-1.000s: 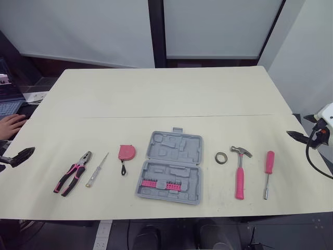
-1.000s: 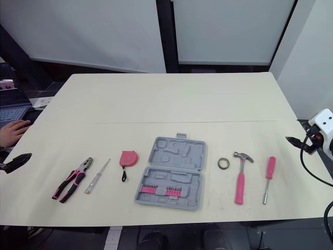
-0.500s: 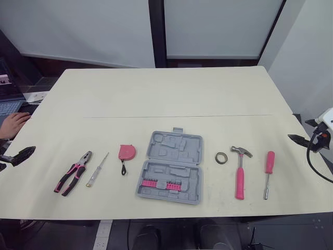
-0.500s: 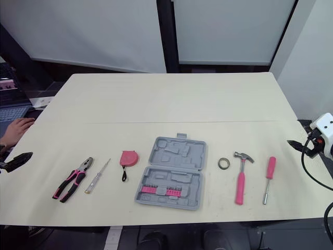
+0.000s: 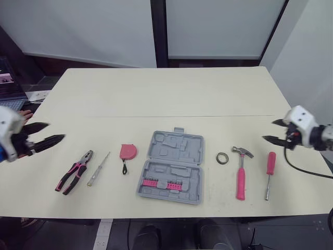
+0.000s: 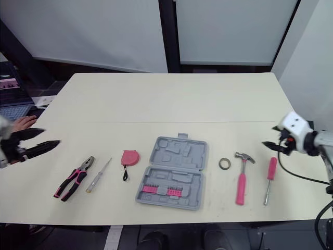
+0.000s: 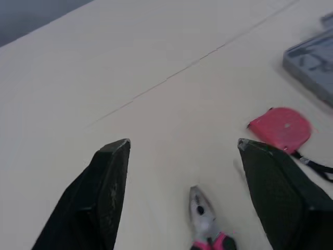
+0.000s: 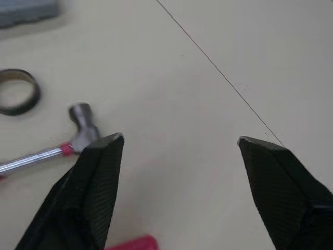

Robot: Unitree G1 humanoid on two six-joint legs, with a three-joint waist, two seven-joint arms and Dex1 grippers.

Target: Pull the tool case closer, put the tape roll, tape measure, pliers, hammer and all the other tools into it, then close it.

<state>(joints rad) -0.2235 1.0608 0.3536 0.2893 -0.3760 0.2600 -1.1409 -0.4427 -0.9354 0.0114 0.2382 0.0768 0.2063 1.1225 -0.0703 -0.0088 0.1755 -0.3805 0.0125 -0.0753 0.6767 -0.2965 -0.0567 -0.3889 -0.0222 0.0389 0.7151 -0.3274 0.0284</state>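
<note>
Pale cream worktop [image 5: 166,88], crossed from side to side by a thin dark seam [image 5: 177,116]. Behind its far edge hang two white panels [image 5: 83,26], separated by a dark upright post [image 5: 158,31]; a white wall [image 5: 307,52] stands to the right. Off the worktop's left edge sits a laptop [image 6: 14,110], with a person's hand [image 6: 23,123] just beside its keyboard.

Left gripper [image 5: 54,131]: bare table [image 5: 156,94] ahead, pliers [image 5: 73,172] and tape measure [image 5: 127,151] just off-line. Right gripper [image 5: 268,130]: hammer [image 5: 240,179], probably tape roll [image 5: 218,158] too, between it and case [image 5: 171,166].
</note>
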